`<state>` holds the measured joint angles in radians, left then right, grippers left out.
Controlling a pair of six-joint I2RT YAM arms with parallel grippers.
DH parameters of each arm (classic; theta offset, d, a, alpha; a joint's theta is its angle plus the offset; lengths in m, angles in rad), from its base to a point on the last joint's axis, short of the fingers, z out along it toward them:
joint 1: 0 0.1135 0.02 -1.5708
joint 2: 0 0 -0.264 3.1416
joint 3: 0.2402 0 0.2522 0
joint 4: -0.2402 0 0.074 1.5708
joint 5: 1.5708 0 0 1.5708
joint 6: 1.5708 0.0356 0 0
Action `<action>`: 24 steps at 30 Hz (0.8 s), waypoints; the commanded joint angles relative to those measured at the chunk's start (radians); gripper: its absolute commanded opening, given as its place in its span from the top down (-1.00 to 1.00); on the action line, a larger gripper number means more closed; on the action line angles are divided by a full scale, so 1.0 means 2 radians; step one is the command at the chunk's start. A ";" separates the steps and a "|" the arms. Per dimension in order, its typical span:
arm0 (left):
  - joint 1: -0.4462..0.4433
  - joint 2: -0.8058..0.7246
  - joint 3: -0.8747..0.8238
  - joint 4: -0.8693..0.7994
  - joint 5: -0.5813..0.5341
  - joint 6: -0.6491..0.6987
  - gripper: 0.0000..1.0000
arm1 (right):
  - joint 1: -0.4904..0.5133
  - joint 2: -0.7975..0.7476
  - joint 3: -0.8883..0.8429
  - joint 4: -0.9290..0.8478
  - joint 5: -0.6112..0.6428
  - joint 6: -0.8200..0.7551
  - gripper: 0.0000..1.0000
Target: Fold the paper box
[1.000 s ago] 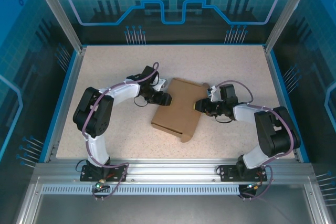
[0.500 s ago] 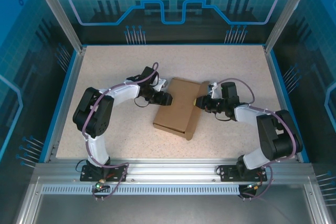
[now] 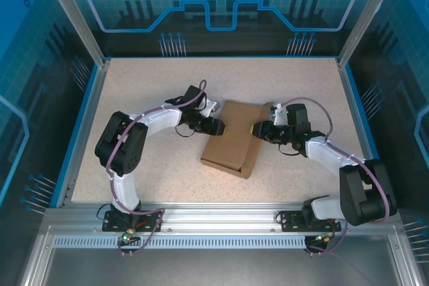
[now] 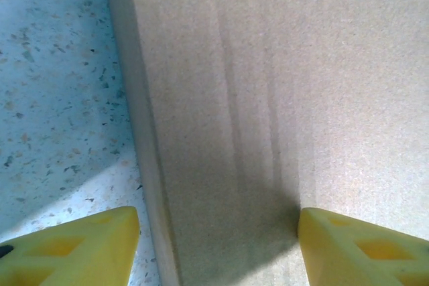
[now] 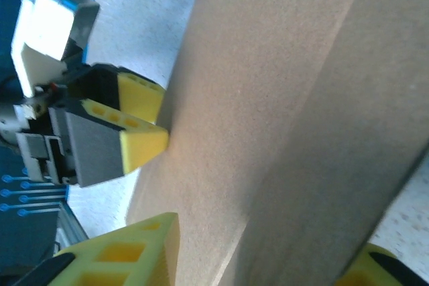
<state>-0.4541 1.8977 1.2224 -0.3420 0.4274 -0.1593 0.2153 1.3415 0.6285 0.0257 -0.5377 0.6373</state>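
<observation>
The paper box (image 3: 234, 142) is a shallow brown cardboard box lying in the middle of the table, its right flap still untucked. My left gripper (image 3: 216, 127) is at its left edge. In the left wrist view the left gripper (image 4: 218, 249) is open, one yellow finger over the table and the other over the box's top (image 4: 281, 85). My right gripper (image 3: 258, 129) is at the box's right edge. In the right wrist view the right gripper (image 5: 255, 262) has its jaws apart astride the corner between the box's top (image 5: 268, 78) and its side wall. The left gripper (image 5: 144, 125) shows across the box.
The speckled table (image 3: 147, 85) has blue rims on the left and right and a metal rail along the near edge. Bare tabletop (image 4: 53, 98) lies just left of the box. Open room surrounds the box at the back and front.
The box has slid a little to the right and turned slightly. Both grippers followed it, and the right arm stretched farther out. The right jaws narrowed, then widened again.
</observation>
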 commanded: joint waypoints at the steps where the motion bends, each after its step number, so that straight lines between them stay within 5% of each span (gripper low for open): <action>1: -0.007 0.024 -0.001 -0.038 -0.036 0.003 -0.29 | -0.003 -0.005 0.006 -0.050 0.019 -0.040 0.15; 11: -0.007 0.034 0.002 -0.041 -0.053 0.003 -0.23 | -0.007 0.022 -0.005 -0.054 0.031 -0.059 -0.26; 24: -0.009 0.036 -0.001 -0.037 -0.040 0.000 -0.16 | 0.003 0.083 -0.019 0.071 -0.058 -0.018 -0.30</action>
<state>-0.4660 1.9186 1.2335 -0.3496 0.4053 -0.1593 0.2104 1.5051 0.5999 0.0776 -0.5793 0.5758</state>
